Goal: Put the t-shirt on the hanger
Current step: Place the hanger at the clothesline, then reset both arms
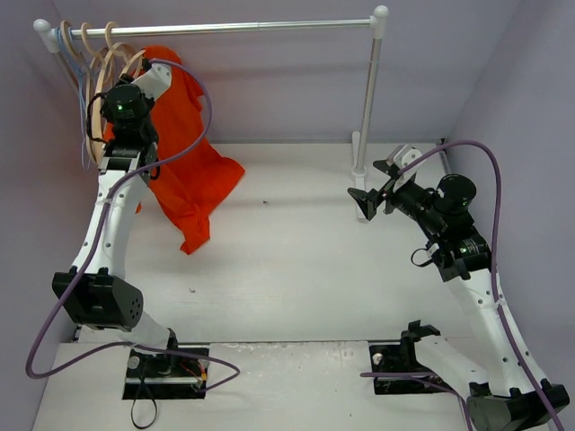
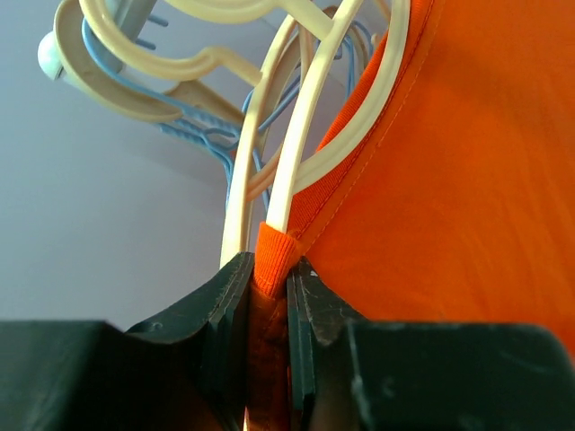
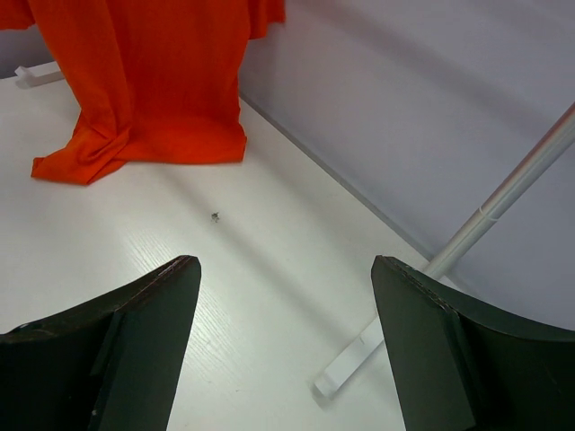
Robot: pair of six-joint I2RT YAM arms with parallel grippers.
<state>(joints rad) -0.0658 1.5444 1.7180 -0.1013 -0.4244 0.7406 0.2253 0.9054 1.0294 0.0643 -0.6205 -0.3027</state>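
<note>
Plain orange-red t-shirt (image 1: 184,171) hangs below the rail's (image 1: 225,29) left end, hem crumpled on the table (image 1: 296,260). Its ribbed collar meets a pale wooden hanger (image 2: 301,135), pinched in the left gripper's (image 2: 269,268) narrow jaws. The right gripper (image 3: 286,269) gapes wide, holding nothing.

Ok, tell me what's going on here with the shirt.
The left fingers are pinched on the collar of the orange t-shirt, up at the left end of the rack against a pale wooden hanger. The shirt hangs from that grip, its lower end lying on the table. Whether the hanger is inside the neck yet cannot be told. The right fingers are open and empty, near the rack's right post.
</note>
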